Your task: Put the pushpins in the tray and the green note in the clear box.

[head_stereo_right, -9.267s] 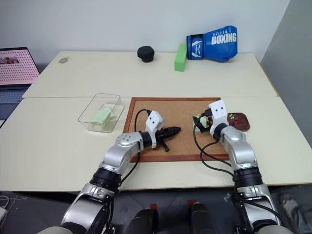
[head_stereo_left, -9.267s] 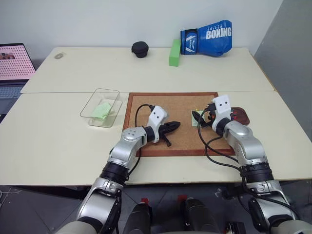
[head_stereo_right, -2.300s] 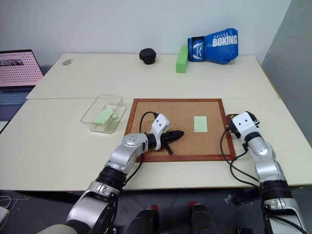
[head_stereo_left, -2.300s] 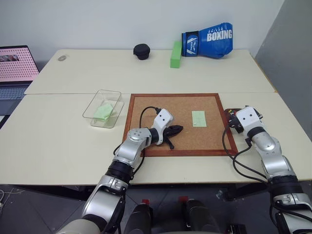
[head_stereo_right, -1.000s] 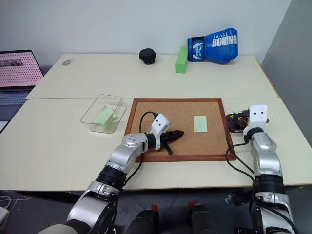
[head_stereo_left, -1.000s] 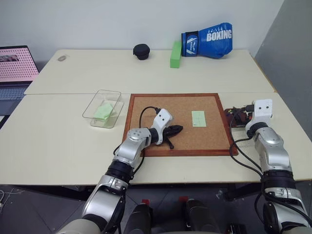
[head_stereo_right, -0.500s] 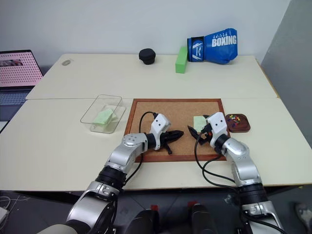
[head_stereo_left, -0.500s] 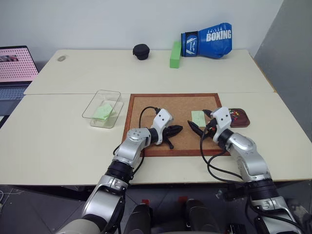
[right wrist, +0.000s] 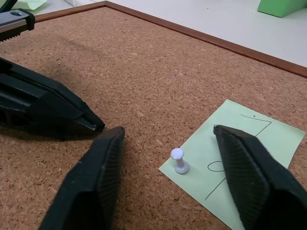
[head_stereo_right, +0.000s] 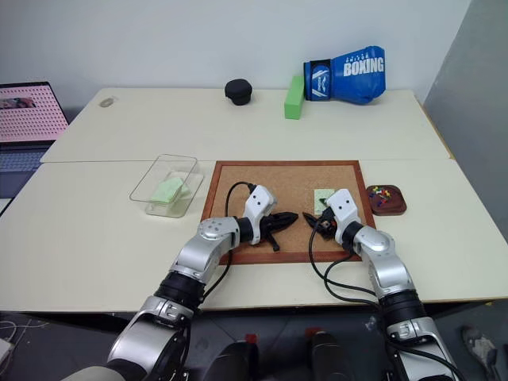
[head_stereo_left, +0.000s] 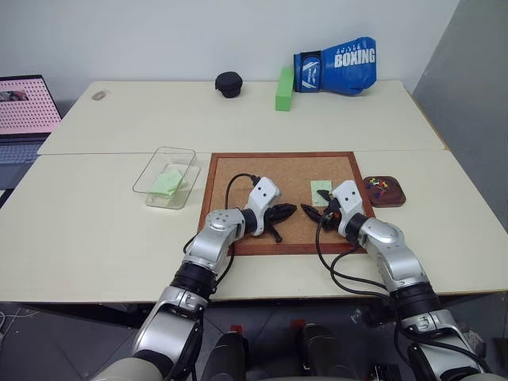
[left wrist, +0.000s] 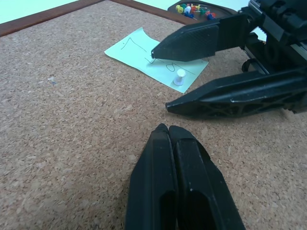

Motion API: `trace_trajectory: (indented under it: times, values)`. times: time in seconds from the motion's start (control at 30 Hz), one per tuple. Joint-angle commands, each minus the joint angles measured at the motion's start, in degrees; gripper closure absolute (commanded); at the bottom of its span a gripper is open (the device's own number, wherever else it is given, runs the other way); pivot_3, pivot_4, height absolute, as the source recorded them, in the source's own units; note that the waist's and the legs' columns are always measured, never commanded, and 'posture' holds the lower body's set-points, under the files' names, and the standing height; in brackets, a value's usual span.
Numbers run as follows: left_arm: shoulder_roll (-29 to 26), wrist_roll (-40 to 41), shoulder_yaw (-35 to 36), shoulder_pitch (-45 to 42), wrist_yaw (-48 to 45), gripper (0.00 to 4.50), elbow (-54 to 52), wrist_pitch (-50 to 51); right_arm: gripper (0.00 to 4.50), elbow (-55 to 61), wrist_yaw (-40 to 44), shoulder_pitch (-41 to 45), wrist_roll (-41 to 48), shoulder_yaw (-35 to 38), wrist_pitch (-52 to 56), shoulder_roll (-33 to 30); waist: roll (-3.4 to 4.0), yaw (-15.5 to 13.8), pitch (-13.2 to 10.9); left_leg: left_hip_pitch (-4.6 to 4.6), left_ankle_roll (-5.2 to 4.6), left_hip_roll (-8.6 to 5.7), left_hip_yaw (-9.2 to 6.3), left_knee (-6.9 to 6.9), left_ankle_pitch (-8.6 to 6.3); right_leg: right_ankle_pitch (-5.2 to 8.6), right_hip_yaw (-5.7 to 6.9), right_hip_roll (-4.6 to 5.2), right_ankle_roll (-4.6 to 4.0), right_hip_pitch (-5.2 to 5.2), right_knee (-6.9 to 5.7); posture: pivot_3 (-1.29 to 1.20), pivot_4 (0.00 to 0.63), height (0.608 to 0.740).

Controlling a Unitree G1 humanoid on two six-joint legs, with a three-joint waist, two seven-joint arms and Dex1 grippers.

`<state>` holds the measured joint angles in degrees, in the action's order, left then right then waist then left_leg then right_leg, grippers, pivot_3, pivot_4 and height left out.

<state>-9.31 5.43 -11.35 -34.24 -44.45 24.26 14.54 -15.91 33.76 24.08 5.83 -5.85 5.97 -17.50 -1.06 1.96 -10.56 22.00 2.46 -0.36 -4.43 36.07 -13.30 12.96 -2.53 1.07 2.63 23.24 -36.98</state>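
**White pin still holds the note: watch the squeeze**

Your right claw (right wrist: 168, 189) stands with its jaws apart on either side of the white pushpin (right wrist: 178, 160), which pins the green note (right wrist: 237, 153) to the corkboard (head_stereo_left: 262, 171). Your left claw (left wrist: 170, 139) is pressed together, empty, just beside the right one. The tray (head_stereo_left: 383, 190) already carries coloured pins; the clear box (head_stereo_left: 164, 176) sits on the counter (head_stereo_left: 95, 230), left of the board.

The pin is tiny, so if you close off-centre it may tip or slip out. Pull at a slant and the note could tear or lift with it. The two claws are close enough to collide.
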Motion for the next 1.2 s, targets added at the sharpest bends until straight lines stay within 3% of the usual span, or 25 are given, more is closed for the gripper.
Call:
trace_trajectory:
  times: [0.03, 0.4, 1.2]
  values:
    - [-0.6, -0.1, 0.1, 1.3, 0.4, 4.50, -0.6, 0.9, 2.41, 0.3, 0.6, 0.5, -0.1, 0.5, -1.2, -0.5, 0.00, 0.0, 0.0, 0.00, 0.00, 0.00, 0.00, 0.00, 0.00, 0.00, 0.00, 0.00, 0.00, 0.00, 0.00, 0.00, 0.150, 0.740]
    - [-0.4, 0.0, 0.1, 0.7, 0.3, 4.50, -0.3, 0.9, 4.46, -1.0, -0.7, 1.3, -1.6, 0.8, -1.9, -1.2, 0.00, 0.0, 0.0, 0.00, 0.00, 0.00, 0.00, 0.00, 0.00, 0.00, 0.00, 0.00, 0.00, 0.00, 0.00, 0.00, 0.150, 0.740]
    - [-0.2, 0.0, -0.2, 1.1, 0.2, 4.50, -0.5, 1.3, 4.46, 6.9, -1.5, 1.1, 0.9, 4.0, -5.4, 0.0, 0.00, 0.0, 0.0, 0.01, 0.00, -0.01, 0.00, -0.01, 0.00, 0.00, 0.00, 0.00, 0.00, 0.02, 0.01, 0.00, 0.150, 0.740]
